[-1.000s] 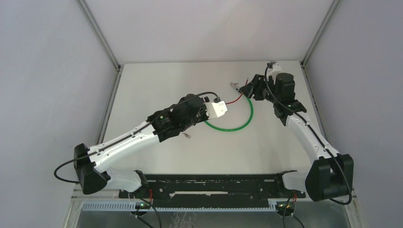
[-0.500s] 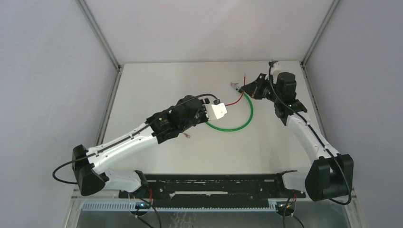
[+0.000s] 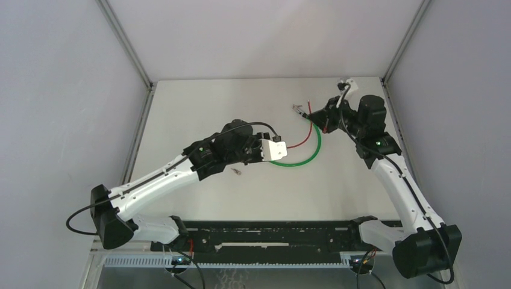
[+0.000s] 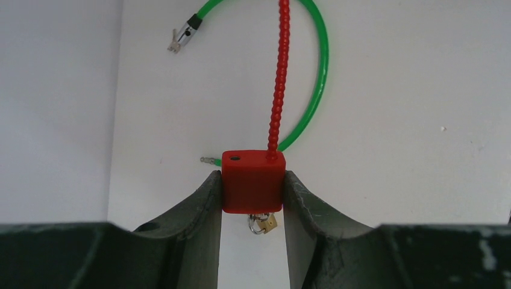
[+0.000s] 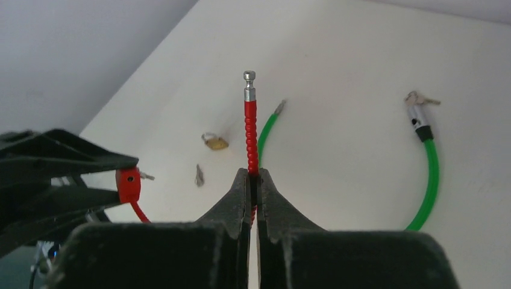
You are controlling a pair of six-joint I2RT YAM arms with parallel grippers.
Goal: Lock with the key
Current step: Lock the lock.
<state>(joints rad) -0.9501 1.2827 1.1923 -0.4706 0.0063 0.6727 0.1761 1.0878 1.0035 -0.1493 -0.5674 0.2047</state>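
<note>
In the left wrist view my left gripper (image 4: 252, 186) is shut on a red lock body (image 4: 252, 177), one finger on each side. A beaded red cable (image 4: 277, 90) runs out of the body's top. My right gripper (image 5: 253, 176) is shut on that cable (image 5: 251, 135) near its free end, and the cable's metal tip (image 5: 249, 80) sticks out past the fingertips. A small grey key (image 5: 198, 175) lies on the table beside a brass padlock (image 5: 214, 142). From above, the left gripper (image 3: 279, 150) and right gripper (image 3: 316, 115) face each other with the cable (image 3: 299, 141) slack between them.
A green cable lock (image 3: 304, 158) lies curved on the table between the arms. Its lock head with keys (image 5: 417, 109) is at the far end, and its pin end (image 4: 209, 161) lies near the red body. The table's side rails (image 3: 141, 129) border the work area.
My right gripper has shut on the red cable's free end and raised it off the table. My left gripper has shifted slightly toward the front with the lock body.
</note>
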